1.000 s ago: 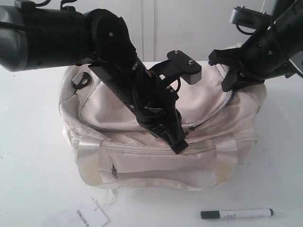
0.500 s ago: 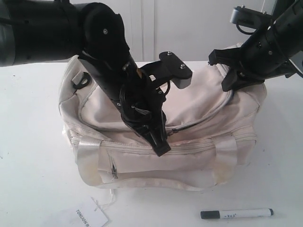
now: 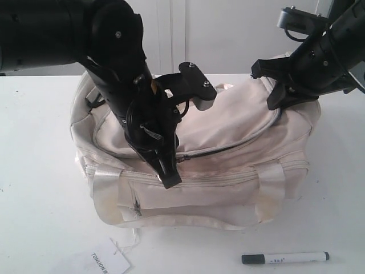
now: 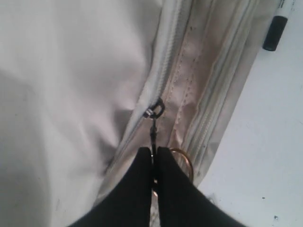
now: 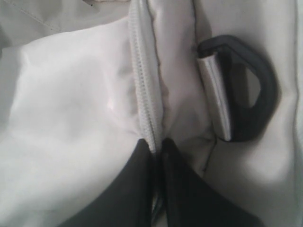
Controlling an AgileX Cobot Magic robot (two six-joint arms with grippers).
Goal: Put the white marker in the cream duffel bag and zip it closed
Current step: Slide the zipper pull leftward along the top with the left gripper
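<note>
The cream duffel bag [image 3: 239, 114] lies on the white table. My left gripper [image 3: 170, 181] [image 4: 155, 151] is shut on the pull of the top zipper, below its slider [image 4: 154, 109]; the gold ring [image 4: 187, 160] shows beside the fingers. A thin dark slit runs along the zipper to the right of that gripper. My right gripper [image 3: 272, 94] [image 5: 156, 142] is shut on the zipper seam [image 5: 142, 85] at the bag's right end. The white marker [image 3: 285, 258] lies on the table in front of the bag, and its black cap [image 4: 274, 32] shows in the left wrist view.
A white paper hang tag [image 3: 107, 262] on a string lies by the table's front edge, left of the marker. A black D-ring [image 5: 258, 90] sits on a strap tab beside my right gripper. Shiny strap handles [image 3: 272, 188] cross the bag's front.
My left gripper has slid leftwards along the curved top zipper with the pull in it, and a dark gap has opened behind it. Right arm and marker have not moved.
</note>
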